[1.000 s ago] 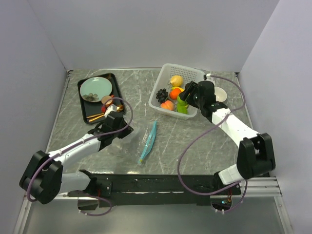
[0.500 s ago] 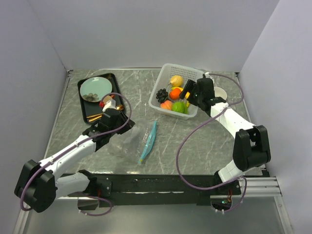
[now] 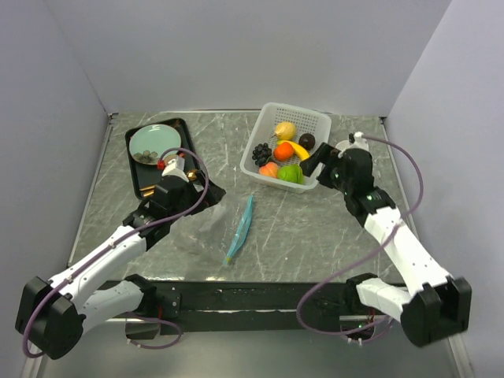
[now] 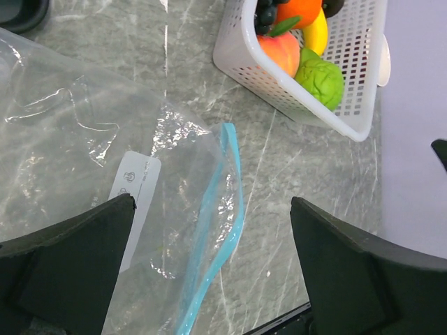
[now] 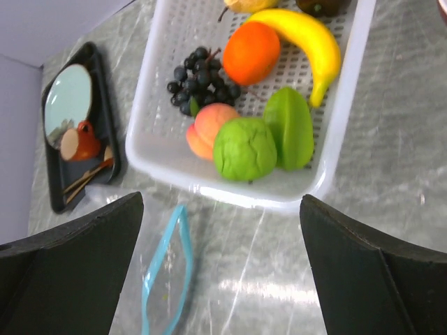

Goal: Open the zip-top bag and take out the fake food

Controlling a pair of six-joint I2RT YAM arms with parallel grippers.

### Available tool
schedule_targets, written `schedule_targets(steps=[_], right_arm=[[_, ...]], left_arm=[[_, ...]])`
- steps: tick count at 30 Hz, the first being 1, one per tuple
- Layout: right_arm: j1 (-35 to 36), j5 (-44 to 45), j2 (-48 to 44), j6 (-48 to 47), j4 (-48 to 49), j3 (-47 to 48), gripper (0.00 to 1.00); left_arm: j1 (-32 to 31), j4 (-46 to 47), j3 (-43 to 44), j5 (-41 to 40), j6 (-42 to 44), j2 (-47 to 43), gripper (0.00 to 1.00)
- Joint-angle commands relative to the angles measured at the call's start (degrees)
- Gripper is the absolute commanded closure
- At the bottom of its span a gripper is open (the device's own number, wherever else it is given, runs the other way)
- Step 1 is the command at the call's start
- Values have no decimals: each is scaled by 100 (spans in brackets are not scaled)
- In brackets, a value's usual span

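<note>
**Overhead view.** The left arm reaches forward from its base, with the forearm slanting up and to the right. The left gripper sits just beside the near right corner of the black tray, at the far edge of the bag. In the wrist view its two dark fingers stand wide apart, clear of the plastic below, with nothing between them.

The right arm rises from its base, and its forearm runs up and to the left. The right gripper is at the near right corner of the white basket. Its fingers are likewise spread wide and hold nothing, and its camera looks down into the basket.

**Task items.** The clear bag lies flat on the marbled table, in the middle between the two arms and apart from the basket. Its blue zipper strip runs along the right edge, and the two halves are parted into a narrow loop.

The toy fruit lies in the basket:
- lemon
- banana
- orange
- black grapes
- peach
- lime
- a dark ball

A second green piece rests against the lime. A pale green plate sits on the tray.
</note>
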Motion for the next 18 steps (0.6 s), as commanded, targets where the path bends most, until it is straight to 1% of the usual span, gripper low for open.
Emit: schedule_targets(steps=[1, 7, 12, 14, 18], right_arm=[[-24, -265, -836, 142, -36, -588, 0], [-33, -161, -1874, 222, -132, -1257, 0], [-33, -169, -2043, 256, -273, -1293, 0], [-24, -186, -2122, 274, -238, -1363, 0], [-24, -222, -2210, 301, -185, -1452, 0]], left_arm=[[15, 217, 9, 261, 168, -197, 1], [15, 173, -124, 68, 28, -478, 1], [15, 251, -159, 32, -69, -557, 1], [15, 435, -264, -3, -113, -619, 1], [15, 463, -309, -143, -78, -689, 0]])
